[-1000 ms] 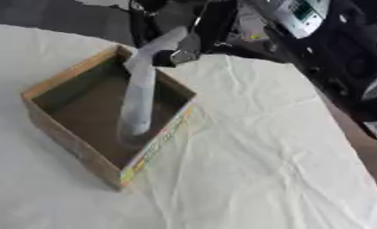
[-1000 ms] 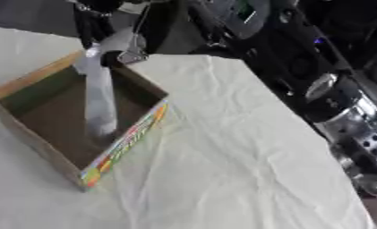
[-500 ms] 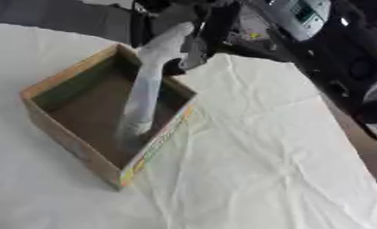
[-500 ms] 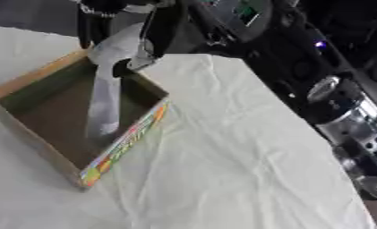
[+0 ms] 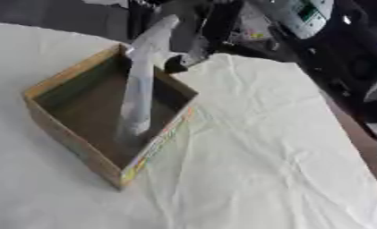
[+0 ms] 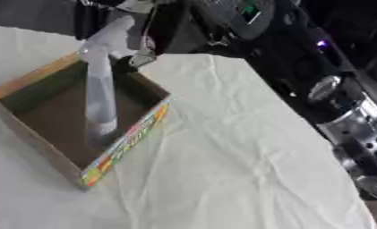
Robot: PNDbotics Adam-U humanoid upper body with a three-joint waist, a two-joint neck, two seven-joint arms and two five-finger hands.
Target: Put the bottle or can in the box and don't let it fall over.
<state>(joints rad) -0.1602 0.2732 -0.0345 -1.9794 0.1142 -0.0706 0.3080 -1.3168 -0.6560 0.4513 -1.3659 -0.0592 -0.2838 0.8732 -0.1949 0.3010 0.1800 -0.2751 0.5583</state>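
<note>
Roughly at the left of the scene, an open cardboard box (image 5: pixel 81 134) sits on a table covered by a wrinkled white cloth (image 5: pixel 262 147). The box is turned so that one corner points toward the near side. Its inside is plain brown, and its near right wall carries a strip of bright coloured print along the top edge.

Inside the box stands a tall, slim, pale bottle (image 5: pixel 136 98). Its base rests on the box floor close to the near right wall, and its body leans, with the top tilted toward the far right, rising well above the box rim. The bottle's top end lies at the far corner of the box, where it meets a dark robot hand.

That hand, the right hand (image 5: pixel 193 42), reaches in from the far side, above the far corner of the box. It is black with some lighter metal parts, and it is blurred. Its fingers sit at the bottle's upper end, but whether they are closed round the bottle or spread apart cannot be told from either view.

Silver and black arm parts (image 6: pixel 356 129) show along the right edge of the right eye view. Dark equipment (image 5: pixel 301 13) fills the far right background beyond the table.
</note>
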